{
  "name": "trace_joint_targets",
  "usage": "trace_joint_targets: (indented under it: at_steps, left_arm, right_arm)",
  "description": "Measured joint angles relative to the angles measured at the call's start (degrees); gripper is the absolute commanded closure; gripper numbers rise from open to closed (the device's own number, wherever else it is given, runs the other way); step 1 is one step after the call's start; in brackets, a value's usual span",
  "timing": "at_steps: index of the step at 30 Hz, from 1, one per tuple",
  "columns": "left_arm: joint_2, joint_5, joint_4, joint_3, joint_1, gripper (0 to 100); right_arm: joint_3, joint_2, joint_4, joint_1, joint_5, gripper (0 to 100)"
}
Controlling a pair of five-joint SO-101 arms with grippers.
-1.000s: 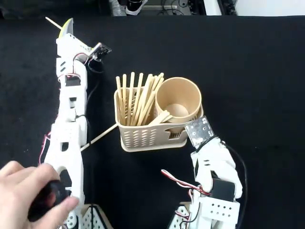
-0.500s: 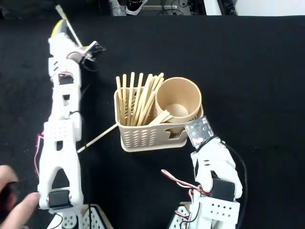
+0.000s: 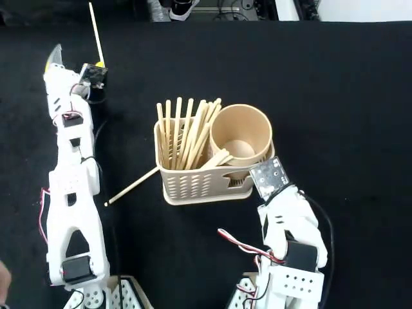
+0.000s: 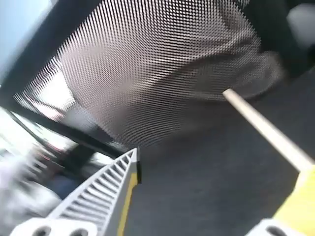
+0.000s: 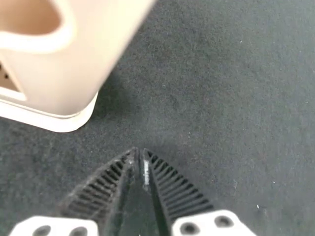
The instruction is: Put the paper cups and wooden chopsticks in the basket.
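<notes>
L gripper (image 3: 72, 61) hovering upper left of frame, jaws spread. chopstick (image 3: 95, 29) leaning on one jaw, not pinched, pointing up, away from basket (image 3: 193, 187) at centre, w/ paper cup (image 3: 241, 129) sitting inside. 2nd chopstick (image 3: 132, 187) lying lower left of basket, awaiting pickup. R gripper (image 5: 139, 156) pressed together, empty, idling lower right of basket, leaving room.

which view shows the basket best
The high view: the whole basket shows from above, with chopsticks in one side and a paper cup in the other. The right wrist view catches a bottom corner of it, close and cut off.
</notes>
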Motion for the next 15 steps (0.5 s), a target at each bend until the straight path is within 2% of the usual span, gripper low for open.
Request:
trace_joint_targets:
  at_steps: [3,5,10,15]
  left_arm:
    - [0.1,13.7,0.1,0.1,0.2,54]
    - [0.3,20.0,0.1,0.1,-0.1,54]
    - [0.6,27.0,3.1,-4.2,-1.4,54]
    - [0.6,36.3,16.7,-9.7,-1.3,54]
  right_arm:
    - [0.0,0.0,0.0,0.0,0.0,98.6]
    - [0.0,0.0,0.0,0.0,0.0,98.6]
    - [0.0,0.0,0.0,0.0,0.0,98.6]
    - [0.0,0.0,0.0,0.0,0.0,98.6]
